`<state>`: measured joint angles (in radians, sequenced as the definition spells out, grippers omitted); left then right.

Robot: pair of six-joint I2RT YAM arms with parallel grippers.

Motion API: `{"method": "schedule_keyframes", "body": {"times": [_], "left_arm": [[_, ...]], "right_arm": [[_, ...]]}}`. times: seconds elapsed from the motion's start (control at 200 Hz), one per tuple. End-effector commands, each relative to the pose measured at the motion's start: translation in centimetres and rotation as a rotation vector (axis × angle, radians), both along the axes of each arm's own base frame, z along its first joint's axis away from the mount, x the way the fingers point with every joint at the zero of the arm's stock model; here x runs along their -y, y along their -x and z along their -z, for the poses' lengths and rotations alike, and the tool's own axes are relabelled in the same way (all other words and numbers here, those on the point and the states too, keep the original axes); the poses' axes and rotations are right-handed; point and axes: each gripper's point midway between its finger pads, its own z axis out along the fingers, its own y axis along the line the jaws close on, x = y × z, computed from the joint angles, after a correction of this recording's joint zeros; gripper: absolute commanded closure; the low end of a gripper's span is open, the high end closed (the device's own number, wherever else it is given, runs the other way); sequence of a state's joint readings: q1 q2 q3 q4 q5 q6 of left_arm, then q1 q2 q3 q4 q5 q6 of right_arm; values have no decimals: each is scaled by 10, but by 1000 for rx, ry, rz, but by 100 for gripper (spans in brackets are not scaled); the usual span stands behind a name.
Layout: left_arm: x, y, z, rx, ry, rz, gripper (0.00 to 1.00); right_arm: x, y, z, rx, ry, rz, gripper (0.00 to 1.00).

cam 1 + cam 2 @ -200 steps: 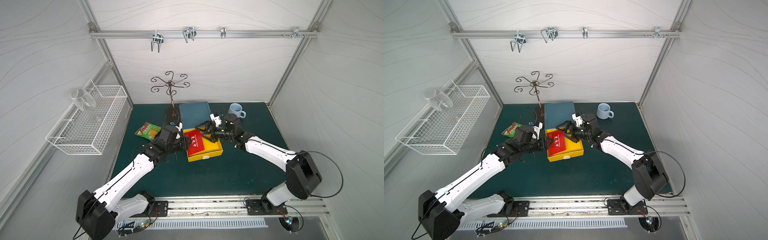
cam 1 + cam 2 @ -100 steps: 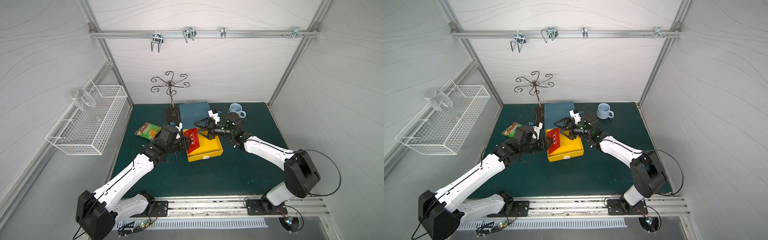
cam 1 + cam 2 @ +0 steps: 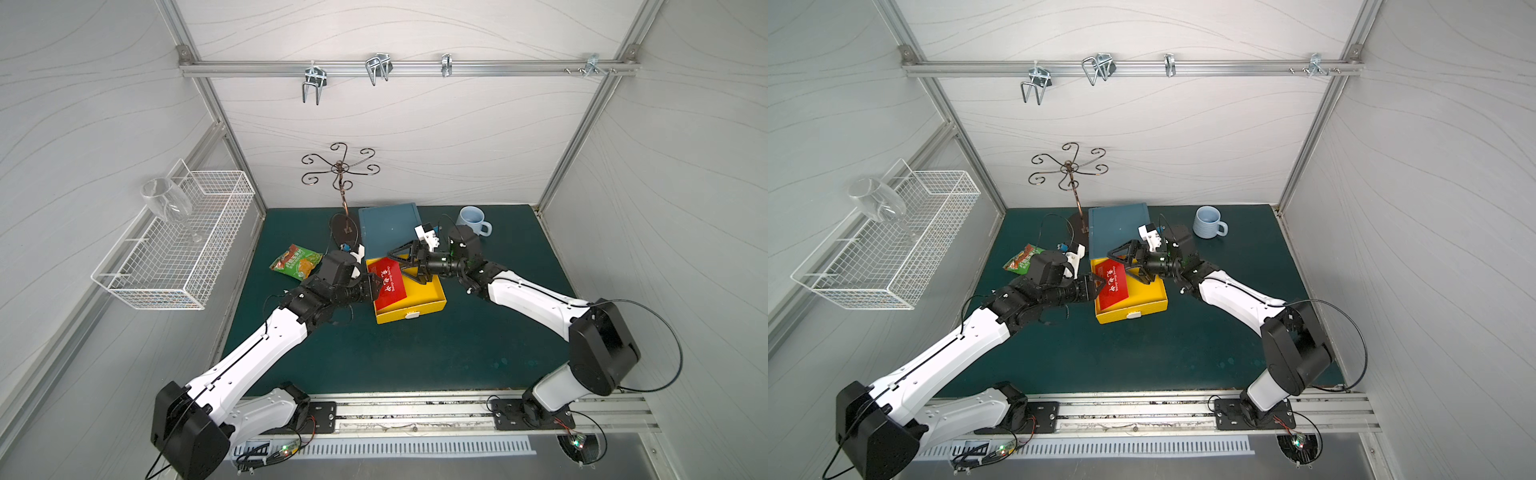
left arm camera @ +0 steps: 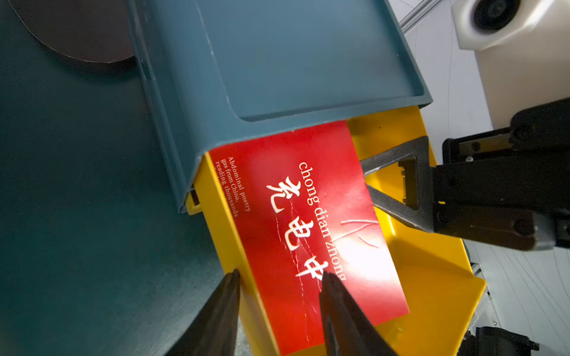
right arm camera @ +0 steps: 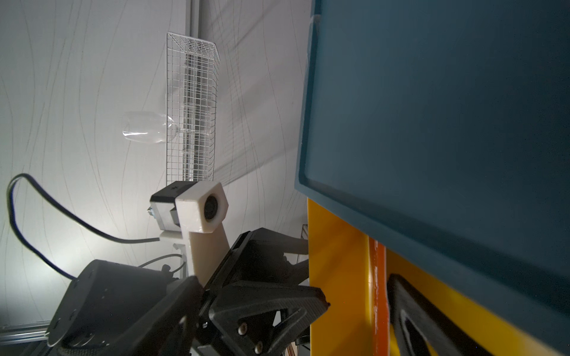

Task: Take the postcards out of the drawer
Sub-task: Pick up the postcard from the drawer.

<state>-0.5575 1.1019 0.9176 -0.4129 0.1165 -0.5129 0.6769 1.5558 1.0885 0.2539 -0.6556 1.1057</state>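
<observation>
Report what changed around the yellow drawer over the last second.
The red postcard tipped up steeply toward the yellow drawer wall on the left arm's side, then sank back to a shallower lean. The right gripper, fingers spread wide, shifted only slightly at the card's other edge. Unchanged: the left gripper at that wall, the drawer itself, the snack packet, the mug.

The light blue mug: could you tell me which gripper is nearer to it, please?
Right. The right gripper is over the yellow drawer, with the mug just behind its wrist; the left gripper is at the drawer's side away from the mug.
</observation>
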Motion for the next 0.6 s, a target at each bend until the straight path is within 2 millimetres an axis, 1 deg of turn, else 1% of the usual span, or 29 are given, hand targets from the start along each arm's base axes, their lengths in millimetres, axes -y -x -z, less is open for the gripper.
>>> {"method": "schedule_keyframes", "body": {"times": [0.0,0.155,0.275,0.445,0.485,0.595], "left_arm": [[9,-6,-32,88,63,17,53],[8,-6,-34,91,63,16,53],[8,-6,-33,89,60,16,53],[7,-6,-35,94,60,14,53],[7,-6,-35,96,60,15,53],[7,-6,-35,97,60,14,53]], "right_arm": [[-4,4,-5,18,17,-26,10],[-9,5,5,4,54,-38,16],[-12,7,14,-3,89,-47,23],[-11,10,27,15,188,-44,30],[-10,9,29,21,210,-39,33],[-7,9,34,23,249,-27,46]]}}
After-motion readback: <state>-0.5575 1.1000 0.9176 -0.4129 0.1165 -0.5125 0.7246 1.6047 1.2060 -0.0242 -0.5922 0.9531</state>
